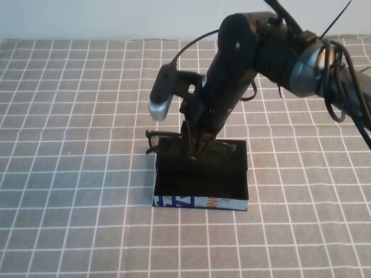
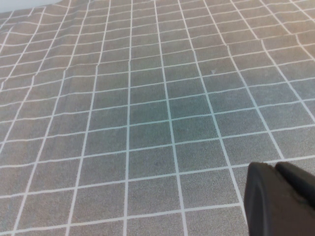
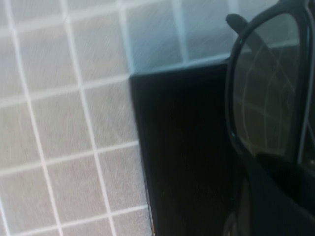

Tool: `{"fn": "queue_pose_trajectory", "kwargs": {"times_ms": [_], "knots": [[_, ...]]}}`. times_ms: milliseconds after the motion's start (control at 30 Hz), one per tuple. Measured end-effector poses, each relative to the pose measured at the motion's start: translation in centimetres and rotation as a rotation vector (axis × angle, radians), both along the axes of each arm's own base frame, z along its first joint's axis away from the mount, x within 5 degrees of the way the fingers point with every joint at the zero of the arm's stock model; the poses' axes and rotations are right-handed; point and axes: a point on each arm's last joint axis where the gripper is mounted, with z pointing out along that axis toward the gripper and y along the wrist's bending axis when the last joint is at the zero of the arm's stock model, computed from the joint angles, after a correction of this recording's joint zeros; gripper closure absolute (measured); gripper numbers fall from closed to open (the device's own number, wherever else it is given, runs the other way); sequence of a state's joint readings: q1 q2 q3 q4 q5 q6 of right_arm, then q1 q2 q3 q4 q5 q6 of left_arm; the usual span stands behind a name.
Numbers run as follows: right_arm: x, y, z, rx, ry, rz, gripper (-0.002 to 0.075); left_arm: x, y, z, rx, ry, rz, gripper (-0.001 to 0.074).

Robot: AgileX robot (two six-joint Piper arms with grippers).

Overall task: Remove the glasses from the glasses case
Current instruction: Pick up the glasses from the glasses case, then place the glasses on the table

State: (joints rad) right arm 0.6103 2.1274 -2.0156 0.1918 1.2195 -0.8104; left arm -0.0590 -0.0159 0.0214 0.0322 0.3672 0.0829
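Observation:
The glasses case [image 1: 200, 184] lies open on the checked cloth, its black inside facing up and its light blue printed front [image 1: 200, 202] towards me. My right gripper [image 1: 197, 147] reaches down over the back of the case and is shut on the black glasses [image 1: 165, 139], which it holds in the air above the back of the case, one end sticking out to the left. In the right wrist view a lens [image 3: 266, 88] shows close up over the case's dark inside [image 3: 187, 147]. My left gripper [image 2: 275, 168] is shut and empty over bare cloth, out of the high view.
A grey cloth with a white grid [image 1: 75, 174] covers the whole table. The right arm [image 1: 278, 52] comes in from the upper right, with cables hanging by it. A pale wall runs along the table's far edge.

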Motion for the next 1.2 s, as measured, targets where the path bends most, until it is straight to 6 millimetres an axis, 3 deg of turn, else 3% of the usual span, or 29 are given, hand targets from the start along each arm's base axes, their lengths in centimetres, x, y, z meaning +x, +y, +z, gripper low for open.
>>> {"fn": "queue_pose_trajectory", "kwargs": {"times_ms": [200, 367, 533, 833, 1067, 1200], "knots": [[0.5, -1.8, 1.9, 0.037, 0.045, -0.226, 0.0672, 0.0, 0.0, 0.0, 0.000, 0.000, 0.000, 0.0739], [1.8, -5.9, 3.9, 0.089, 0.081, -0.467, 0.0672, 0.0, 0.0, 0.0, 0.000, 0.000, 0.000, 0.0739], [1.8, -10.6, 4.1, 0.109, 0.173, -0.693, 0.0672, 0.0, 0.0, 0.0, 0.000, 0.000, 0.000, 0.0739], [-0.8, -16.7, -1.4, 0.145, 0.332, -1.058, 0.0673, 0.0, 0.0, 0.0, 0.000, 0.000, 0.000, 0.0739], [-3.6, -17.5, -6.9, 0.174, 0.466, -1.202, 0.0673, 0.0, 0.0, 0.0, 0.000, 0.000, 0.000, 0.0740], [-4.7, -17.8, -8.7, 0.154, 0.495, -1.239, 0.0673, 0.0, 0.0, 0.0, 0.000, 0.000, 0.000, 0.0739]]}}
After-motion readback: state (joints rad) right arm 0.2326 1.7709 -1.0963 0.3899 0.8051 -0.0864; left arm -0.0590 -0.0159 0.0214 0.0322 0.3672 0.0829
